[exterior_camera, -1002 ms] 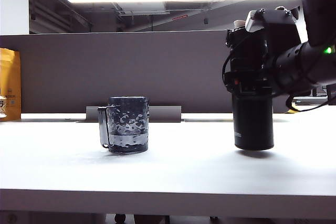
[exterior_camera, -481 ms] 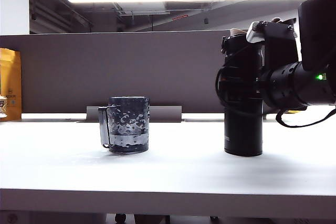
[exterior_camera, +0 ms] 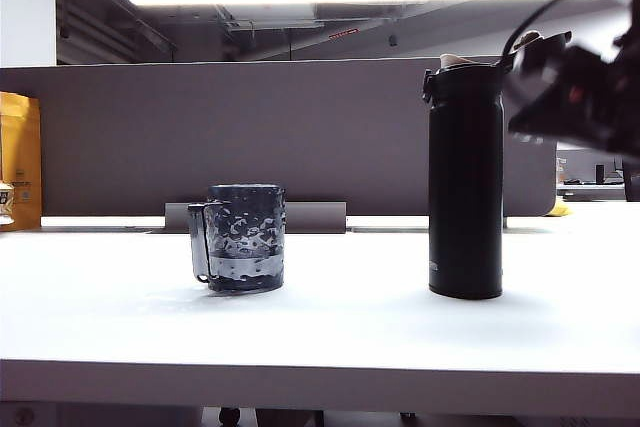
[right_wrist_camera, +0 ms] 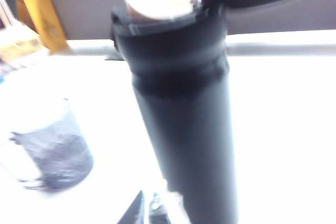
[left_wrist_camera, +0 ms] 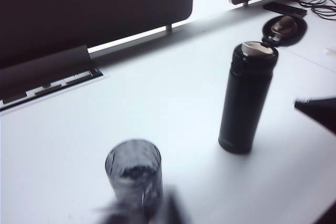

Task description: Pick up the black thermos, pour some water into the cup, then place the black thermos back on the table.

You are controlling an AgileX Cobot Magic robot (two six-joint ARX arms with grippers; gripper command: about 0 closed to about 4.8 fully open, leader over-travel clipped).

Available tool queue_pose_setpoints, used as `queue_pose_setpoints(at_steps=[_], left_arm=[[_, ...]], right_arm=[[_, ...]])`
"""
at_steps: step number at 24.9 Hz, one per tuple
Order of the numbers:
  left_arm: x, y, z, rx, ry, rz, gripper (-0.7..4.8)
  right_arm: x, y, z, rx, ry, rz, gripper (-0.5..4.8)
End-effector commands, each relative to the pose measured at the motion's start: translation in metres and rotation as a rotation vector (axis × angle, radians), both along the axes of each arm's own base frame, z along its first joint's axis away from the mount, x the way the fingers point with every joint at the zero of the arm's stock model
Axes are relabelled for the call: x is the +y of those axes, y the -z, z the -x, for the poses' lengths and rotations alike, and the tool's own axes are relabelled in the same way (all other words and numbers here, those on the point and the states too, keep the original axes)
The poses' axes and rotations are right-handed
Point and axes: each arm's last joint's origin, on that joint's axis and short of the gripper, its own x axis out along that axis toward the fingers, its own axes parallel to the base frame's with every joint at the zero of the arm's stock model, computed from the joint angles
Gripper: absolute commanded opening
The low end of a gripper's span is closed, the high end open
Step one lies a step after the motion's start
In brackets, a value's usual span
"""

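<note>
The black thermos stands upright on the white table, right of centre, with its flip lid hinged open and the pale spout showing. Nothing holds it. The cup, a dark dimpled glass mug with liquid in its lower part, stands to the left, well apart from the thermos. My right gripper is shut and empty, pulled back from the thermos; its arm is a blur at the upper right. My left gripper is high above the table, well away from the cup.
A grey partition panel runs along the back of the table. A yellow bag stands at the far left. Cables and a dark flat object lie beyond the thermos.
The thermos came down onto the table and was let go. My right gripper drew back up and to the right and closed.
</note>
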Motion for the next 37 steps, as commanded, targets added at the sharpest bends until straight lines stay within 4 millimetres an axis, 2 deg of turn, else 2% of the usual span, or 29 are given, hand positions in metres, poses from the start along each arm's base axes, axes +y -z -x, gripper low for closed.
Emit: queue_pose_setpoints(at_steps=[1, 6, 9, 11, 15, 19, 23, 28, 31, 37], left_arm=[[0.014, 0.003, 0.022, 0.081, -0.009, 0.011, -0.06], [0.03, 0.007, 0.049, 0.076, -0.025, 0.112, -0.06], [0.035, 0.021, 0.057, 0.033, -0.026, 0.179, -0.06], [0.036, 0.037, 0.06, 0.052, -0.039, 0.22, -0.06], [0.037, 0.072, 0.059, 0.126, -0.082, 0.291, -0.06], [0.034, 0.101, 0.054, 0.104, -0.089, 0.325, -0.06], [0.03, 0.123, 0.046, 0.07, -0.11, 0.337, -0.06], [0.027, 0.152, 0.04, 0.098, -0.115, 0.316, -0.06], [0.026, 0.167, 0.039, 0.115, -0.119, 0.301, -0.06], [0.026, 0.167, 0.039, 0.093, -0.125, 0.257, -0.03]], right_arm=[[-0.005, -0.014, 0.014, 0.104, -0.069, 0.035, -0.08], [-0.018, -0.023, 0.037, 0.143, -0.05, 0.099, -0.08], [-0.024, -0.028, 0.05, 0.105, -0.05, 0.081, -0.08], [-0.028, -0.027, 0.057, 0.072, -0.059, 0.065, -0.08], [-0.034, -0.014, 0.069, 0.029, -0.06, 0.068, -0.08], [-0.038, 0.006, 0.076, 0.018, -0.058, 0.067, -0.08], [-0.042, 0.013, 0.079, 0.078, 0.012, 0.104, -0.08], [-0.043, 0.017, 0.081, 0.117, 0.016, 0.124, -0.08], [-0.043, 0.021, 0.081, 0.146, 0.008, 0.14, 0.02], [-0.043, 0.023, 0.082, 0.209, 0.015, 0.079, 0.03]])
